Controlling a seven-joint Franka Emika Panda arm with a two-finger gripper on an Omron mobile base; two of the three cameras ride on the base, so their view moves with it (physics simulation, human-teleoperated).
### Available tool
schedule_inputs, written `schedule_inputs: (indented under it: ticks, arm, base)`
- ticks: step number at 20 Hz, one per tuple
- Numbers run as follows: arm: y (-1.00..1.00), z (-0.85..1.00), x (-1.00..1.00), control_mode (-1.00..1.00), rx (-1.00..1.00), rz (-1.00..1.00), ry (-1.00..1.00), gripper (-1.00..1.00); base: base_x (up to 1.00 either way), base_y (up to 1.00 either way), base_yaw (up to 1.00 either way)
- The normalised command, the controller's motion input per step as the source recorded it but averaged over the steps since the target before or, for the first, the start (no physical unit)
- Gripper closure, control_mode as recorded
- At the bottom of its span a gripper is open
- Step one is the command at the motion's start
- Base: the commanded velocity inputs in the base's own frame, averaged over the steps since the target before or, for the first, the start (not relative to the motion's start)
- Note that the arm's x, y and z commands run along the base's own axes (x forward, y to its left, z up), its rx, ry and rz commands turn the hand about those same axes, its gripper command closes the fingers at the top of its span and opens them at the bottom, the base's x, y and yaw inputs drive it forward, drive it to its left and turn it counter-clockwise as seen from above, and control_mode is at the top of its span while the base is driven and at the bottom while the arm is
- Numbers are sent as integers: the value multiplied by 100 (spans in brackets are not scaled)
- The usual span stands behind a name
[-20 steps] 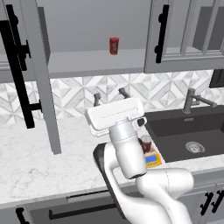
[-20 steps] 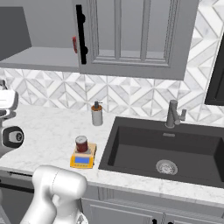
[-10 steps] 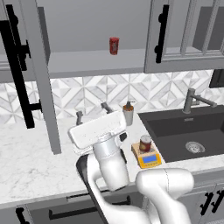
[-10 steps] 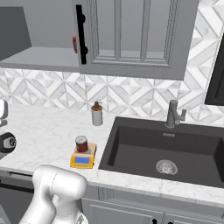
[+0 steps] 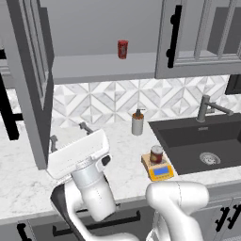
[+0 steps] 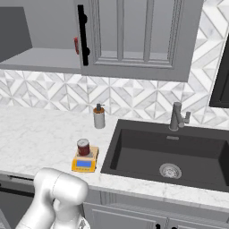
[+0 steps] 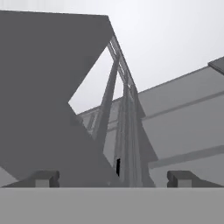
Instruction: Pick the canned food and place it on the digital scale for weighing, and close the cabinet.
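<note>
Tin [image 5: 156, 154], squat, dark red-brown, silvery top, upright on yellow scale [image 5: 159, 170]; end effector [image 7: 113, 177] spread, empty.

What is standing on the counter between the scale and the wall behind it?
A soap dispenser stands between the scale, which carries the can, and the tiled wall; around it, bare counter. The right base view shows this best.

Two base views from behind the arm, sharing digital scale [image 5: 160, 170] [image 6: 85, 163]; hand view up close along cabinet [image 7: 52, 87]

No legible text, labels, brands, numbers or signs on anything.
</note>
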Motion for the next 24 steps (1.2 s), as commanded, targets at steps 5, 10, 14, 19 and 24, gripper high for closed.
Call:
schedule_inputs:
  ticks: [5,10,14,19,24]
  arm:
    - [51,-40,-41,-100,-1,0,-7,-100]
    - [41,-32,-44,-100,0,0,-4,-100]
    - [80,36,-2,-100,0,0,-25,-100]
    - [42,17,0,-100,1,-3,-17,-100]
    - [15,-8,-10,-100,4,-5,-4,-100]
  base:
    - [0,0,0]
    - [0,0,0]
    - [0,0,0]
    - [0,0,0]
    - [0,0,0]
